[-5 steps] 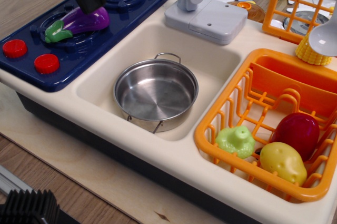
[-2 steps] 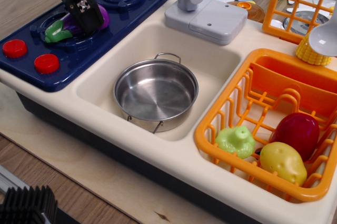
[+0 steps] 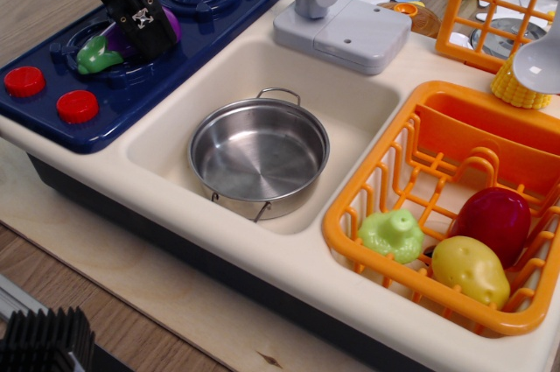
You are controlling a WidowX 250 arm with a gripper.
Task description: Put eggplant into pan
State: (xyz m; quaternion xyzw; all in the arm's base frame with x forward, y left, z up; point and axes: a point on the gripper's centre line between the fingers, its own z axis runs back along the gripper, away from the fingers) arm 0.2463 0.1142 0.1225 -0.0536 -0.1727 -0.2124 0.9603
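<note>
Nearest you on the right, the orange dish rack (image 3: 367, 254) holds a pale green toy vegetable (image 3: 392, 234), a yellow one (image 3: 470, 269) and a dark red one (image 3: 495, 220); none of these is your target. In the middle, the pan (image 3: 259, 157) sits empty in the cream sink (image 3: 359, 101), open and easy to reach. Far left, on the blue stove (image 3: 131, 96), the eggplant (image 3: 109, 46) lies on a burner with its green cap towards you. The gripper (image 3: 144, 32) is down over its purple body, hiding most of it, so you cannot tell whether the fingers are spread or pinching it. Your risk is that glossy rounded skin: grip off-centre and it could squirt sideways, or slip out during the carry across the sink's edge
</note>
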